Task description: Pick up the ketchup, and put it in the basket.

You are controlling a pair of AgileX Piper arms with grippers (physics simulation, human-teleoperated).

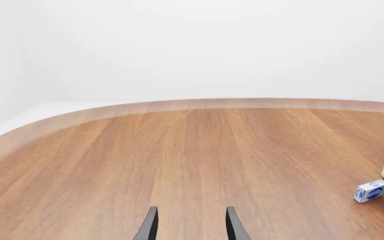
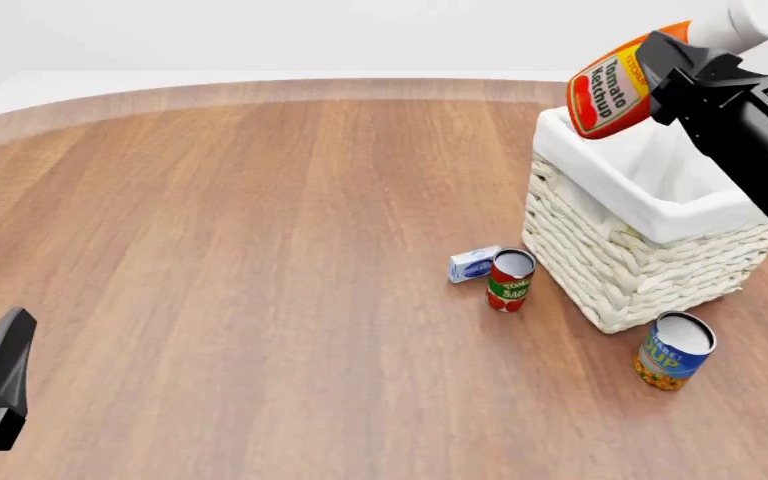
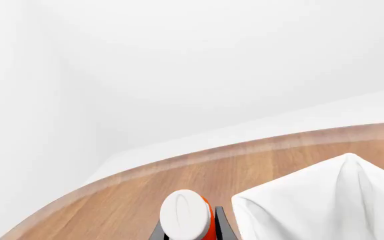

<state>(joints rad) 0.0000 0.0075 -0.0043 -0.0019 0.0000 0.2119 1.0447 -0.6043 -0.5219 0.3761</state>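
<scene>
Wooden table (image 2: 224, 250), ketchup (image 2: 618, 85) above basket (image 2: 624, 260)

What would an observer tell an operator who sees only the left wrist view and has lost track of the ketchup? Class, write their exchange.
Operator: Where is the ketchup?
Observer: The ketchup is off the table, held tilted in the right tool.
Operator: Is it in the basket?
Observer: No. In the front view it appears above the far-left corner of the basket rim.
Operator: Is anything by the basket hidden from me?
Observer: A blue can stands by its near corner.
</scene>
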